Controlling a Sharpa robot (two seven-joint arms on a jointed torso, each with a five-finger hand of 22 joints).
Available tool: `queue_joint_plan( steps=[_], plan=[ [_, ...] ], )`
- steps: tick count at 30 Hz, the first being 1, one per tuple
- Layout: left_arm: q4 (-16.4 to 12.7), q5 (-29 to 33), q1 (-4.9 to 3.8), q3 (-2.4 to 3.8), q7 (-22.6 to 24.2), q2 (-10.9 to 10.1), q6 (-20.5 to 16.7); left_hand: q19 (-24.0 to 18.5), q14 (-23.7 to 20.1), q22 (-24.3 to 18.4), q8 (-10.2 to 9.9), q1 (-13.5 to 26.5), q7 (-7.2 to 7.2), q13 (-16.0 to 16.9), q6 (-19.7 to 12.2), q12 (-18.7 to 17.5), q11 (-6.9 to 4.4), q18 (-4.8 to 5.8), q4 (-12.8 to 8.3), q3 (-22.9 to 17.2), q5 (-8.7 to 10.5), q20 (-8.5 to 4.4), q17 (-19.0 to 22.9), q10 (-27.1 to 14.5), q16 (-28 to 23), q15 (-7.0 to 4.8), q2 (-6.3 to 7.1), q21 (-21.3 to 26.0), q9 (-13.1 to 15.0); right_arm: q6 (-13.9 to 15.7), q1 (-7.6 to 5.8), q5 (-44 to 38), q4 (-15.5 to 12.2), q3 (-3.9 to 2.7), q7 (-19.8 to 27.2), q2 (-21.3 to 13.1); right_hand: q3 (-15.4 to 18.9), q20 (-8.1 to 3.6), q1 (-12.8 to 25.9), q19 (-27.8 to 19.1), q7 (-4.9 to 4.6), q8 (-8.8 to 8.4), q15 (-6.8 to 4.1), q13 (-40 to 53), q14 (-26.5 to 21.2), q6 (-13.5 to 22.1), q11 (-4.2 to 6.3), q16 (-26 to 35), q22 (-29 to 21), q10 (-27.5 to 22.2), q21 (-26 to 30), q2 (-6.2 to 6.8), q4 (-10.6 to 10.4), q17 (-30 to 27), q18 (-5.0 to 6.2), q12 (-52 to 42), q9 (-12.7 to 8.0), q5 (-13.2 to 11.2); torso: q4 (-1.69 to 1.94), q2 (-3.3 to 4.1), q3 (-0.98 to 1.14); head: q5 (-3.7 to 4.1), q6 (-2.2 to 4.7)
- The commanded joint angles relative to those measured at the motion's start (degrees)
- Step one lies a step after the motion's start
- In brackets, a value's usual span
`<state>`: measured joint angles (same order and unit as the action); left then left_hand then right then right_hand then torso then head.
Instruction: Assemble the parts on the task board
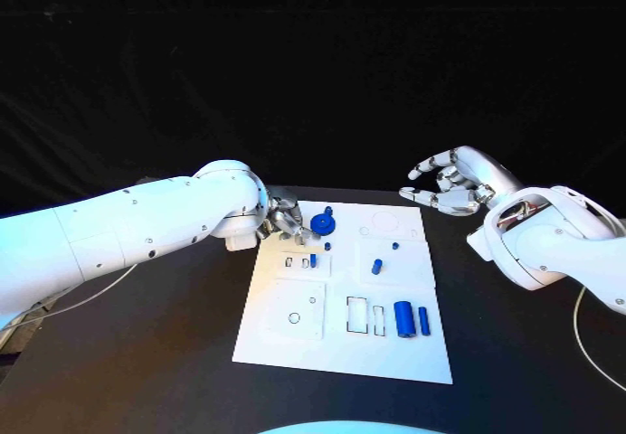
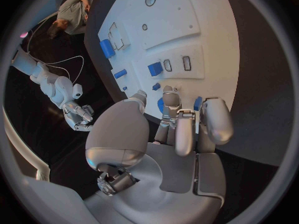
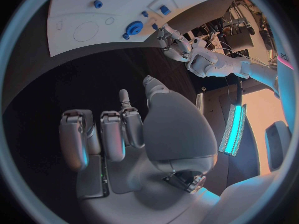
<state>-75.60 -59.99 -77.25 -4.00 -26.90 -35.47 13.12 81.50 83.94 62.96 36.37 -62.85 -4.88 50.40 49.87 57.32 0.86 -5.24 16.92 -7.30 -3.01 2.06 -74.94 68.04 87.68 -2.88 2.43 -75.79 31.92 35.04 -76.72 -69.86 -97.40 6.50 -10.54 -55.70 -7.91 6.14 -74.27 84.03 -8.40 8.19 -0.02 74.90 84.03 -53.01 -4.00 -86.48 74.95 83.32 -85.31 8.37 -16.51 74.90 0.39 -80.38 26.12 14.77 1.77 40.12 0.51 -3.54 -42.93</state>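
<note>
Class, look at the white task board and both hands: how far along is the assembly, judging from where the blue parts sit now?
Early stage. Little looks done: two blue cylinders lie loose near the task board's front edge, and a small blue peg sits mid-board. In hand: the left hand has its fingers at the blue gear at the board's far left corner; whether it grips is unclear. The right hand hovers open, empty. The outlined slots are unfilled.

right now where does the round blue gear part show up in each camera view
Head view: the blue gear sits at the far left corner of the task board, by the left hand.
Left wrist view: a sliver of blue gear shows behind the left hand's fingers.
Right wrist view: the blue gear lies on the board's edge beside the left hand.
Shared landmark: the left hand beside the gear.
</note>
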Motion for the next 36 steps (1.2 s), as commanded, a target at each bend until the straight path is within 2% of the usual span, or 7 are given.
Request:
queue_joint_plan(
  steps=[1, 11, 19, 36],
  plan=[
    [0.6, -1.0, -0.11, -0.16, -1.8, 1.0, 2.6, 0.3, 5.1, 0.2, 0.5, 0.9, 0.23, 0.2, -0.4, 0.5, -0.42, 0.44, 0.0, 0.6, 0.03, -0.26, -12.3, 0.0, 0.3, -0.45, 0.01, -0.4, 0.5, -0.9, 0.06, 0.3, 0.1, 0.02, -0.5, 0.2, 0.0, -0.48, 0.5, 2.8, 0.08, 0.37, -0.51, 6.8, 3.6, -0.5, 0.44, 0.4, 11.7, 0.1, 0.2, -0.06, -0.1, 4.4, 0.97, 0.4, 0.1, 0.3, -0.03, 0.15, 0.02, -0.04, -0.15],
    [1.2, -0.3, -0.09, -0.37, -2.0, 2.4, 4.6, 0.4, 5.3, 1.2, 1.1, 0.5, 0.25, -0.5, -1.2, 0.0, -0.43, 0.59, -0.1, 0.9, -0.03, -0.27, -12.9, -0.8, 0.7, -0.46, -0.62, -1.0, 1.7, -0.8, 0.16, 0.3, -0.1, 0.06, -0.8, 0.3, -0.1, -0.51, 0.8, 2.7, 0.09, 0.43, -0.54, 6.7, 3.6, -0.5, 0.46, 0.5, 11.6, -0.1, 0.4, -0.28, -0.2, 4.1, 1.03, 0.6, 0.1, 0.6, 0.11, 0.21, 0.02, 0.10, -0.68],
    [1.9, 0.1, 0.03, -0.46, -2.1, 3.4, 6.2, 0.4, 5.4, 1.6, 1.3, -0.3, 0.21, -0.9, -1.5, -0.3, -0.40, 0.64, -0.2, 0.7, -0.04, -0.23, -13.0, -1.2, 0.8, -0.42, -0.72, -1.3, 2.3, -0.9, 0.26, 0.1, -0.1, 0.09, -1.0, 0.7, -0.1, -0.51, 0.8, 2.5, 0.08, 0.43, -0.54, 6.5, 3.5, -0.4, 0.46, 0.6, 11.4, -0.2, 0.7, -0.33, -0.2, 4.0, 1.11, 0.7, 0.1, 0.7, -0.02, 0.23, 0.01, -0.21, -1.01],
    [2.6, 0.5, 0.27, -0.51, -2.2, 4.4, 8.6, 0.4, 5.4, 2.2, 1.4, -1.5, 0.15, -1.1, -2.0, -0.4, -0.34, 0.72, -0.2, 0.2, -0.05, -0.16, -13.3, -1.5, 1.0, -0.36, -0.76, -1.6, 2.9, -1.2, 0.37, 0.0, 0.1, 0.12, -1.2, 1.2, -0.1, -0.52, 0.8, 2.5, 0.09, 0.44, -0.54, 6.5, 3.5, -0.4, 0.46, 0.6, 11.3, -0.2, 0.8, -0.36, -0.2, 4.0, 1.14, 0.8, 0.1, 0.7, 0.04, 0.30, 0.02, -0.23, -1.31]
  ],
)
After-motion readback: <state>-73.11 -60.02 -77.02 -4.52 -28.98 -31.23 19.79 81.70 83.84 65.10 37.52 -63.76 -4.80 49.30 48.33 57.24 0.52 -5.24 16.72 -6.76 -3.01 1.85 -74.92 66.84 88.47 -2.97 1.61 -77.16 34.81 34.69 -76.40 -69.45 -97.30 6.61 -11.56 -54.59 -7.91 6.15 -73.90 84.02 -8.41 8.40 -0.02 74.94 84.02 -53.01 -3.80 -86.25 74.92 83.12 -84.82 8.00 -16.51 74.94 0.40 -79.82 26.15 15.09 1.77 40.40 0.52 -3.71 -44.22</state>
